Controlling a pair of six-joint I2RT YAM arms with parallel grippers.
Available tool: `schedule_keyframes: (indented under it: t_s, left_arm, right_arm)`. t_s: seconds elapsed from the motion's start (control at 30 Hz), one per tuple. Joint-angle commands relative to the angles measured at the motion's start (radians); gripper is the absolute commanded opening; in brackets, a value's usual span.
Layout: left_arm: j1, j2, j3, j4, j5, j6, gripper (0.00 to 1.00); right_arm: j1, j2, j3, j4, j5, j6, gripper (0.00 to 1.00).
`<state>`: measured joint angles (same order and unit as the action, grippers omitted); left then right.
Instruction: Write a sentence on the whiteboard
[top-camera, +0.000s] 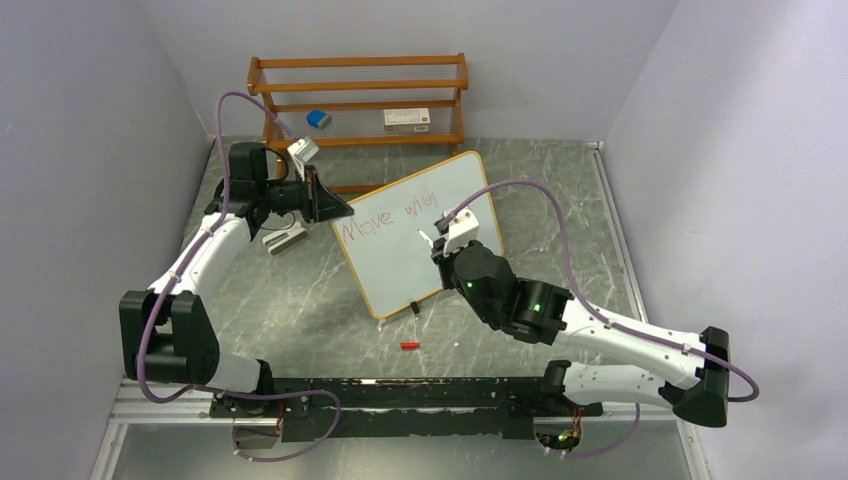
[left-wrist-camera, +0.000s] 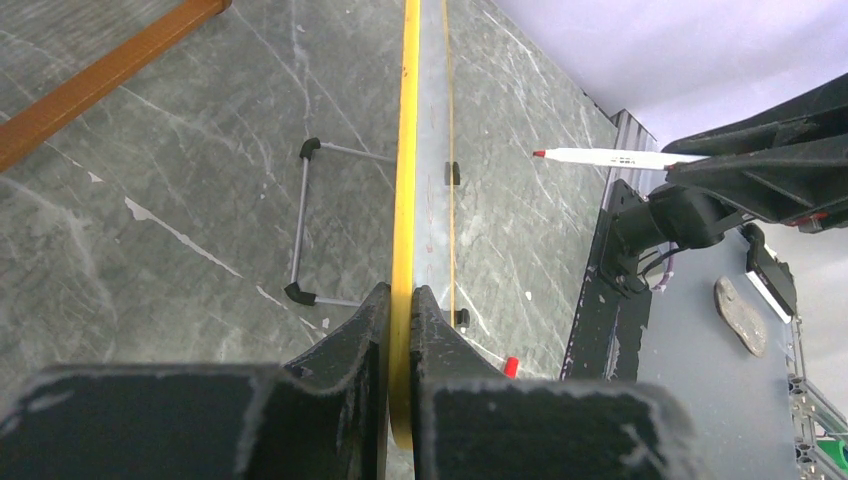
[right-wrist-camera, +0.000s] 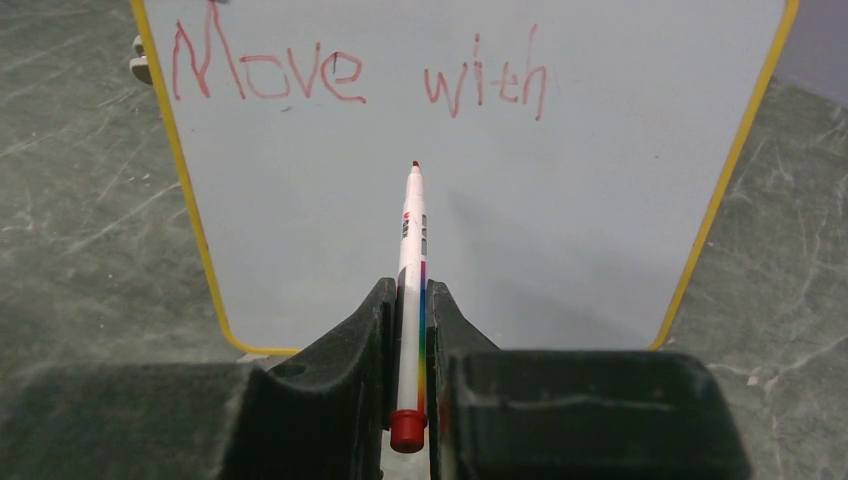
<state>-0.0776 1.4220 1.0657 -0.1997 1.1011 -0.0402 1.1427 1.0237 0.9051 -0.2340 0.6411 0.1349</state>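
The whiteboard (top-camera: 420, 240) stands tilted mid-table, white with a yellow frame, and reads "Move with" in red. My left gripper (top-camera: 338, 208) is shut on its left edge; in the left wrist view the jaws (left-wrist-camera: 400, 300) pinch the yellow frame (left-wrist-camera: 405, 150). My right gripper (top-camera: 437, 247) is shut on a white marker (right-wrist-camera: 412, 250) with a rainbow stripe and a red end. Its red tip points at the whiteboard (right-wrist-camera: 560, 220) below the writing, a little off the surface. The marker also shows in the left wrist view (left-wrist-camera: 600, 157).
A brown wooden slatted shelf rack (top-camera: 360, 100) stands at the back, holding a blue object (top-camera: 318, 119) and a white box (top-camera: 406, 118). A red marker cap (top-camera: 408, 346) lies on the table in front of the board. A white-grey object (top-camera: 283, 239) lies beside my left arm.
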Motion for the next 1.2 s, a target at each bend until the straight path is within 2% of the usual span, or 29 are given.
schedule_keyframes:
  t_s: [0.0, 0.4, 0.7, 1.17]
  left_arm:
    - [-0.001, -0.027, -0.019, 0.007, -0.067, 0.047, 0.05]
    - [-0.001, -0.023, -0.015, 0.006, -0.086, 0.046, 0.05]
    - [-0.001, -0.033, -0.026, 0.014, -0.103, 0.008, 0.05]
    - [-0.001, -0.031, -0.020, 0.008, -0.095, 0.011, 0.05]
  right_arm:
    - [0.048, 0.005, -0.005, -0.010, 0.055, 0.037, 0.00]
    - [0.192, 0.021, -0.039, 0.007, 0.133, 0.091, 0.00]
    - [0.293, 0.141, -0.028, 0.066, 0.209, 0.092, 0.00]
    - [0.315, 0.306, 0.052, 0.194, 0.249, 0.046, 0.00]
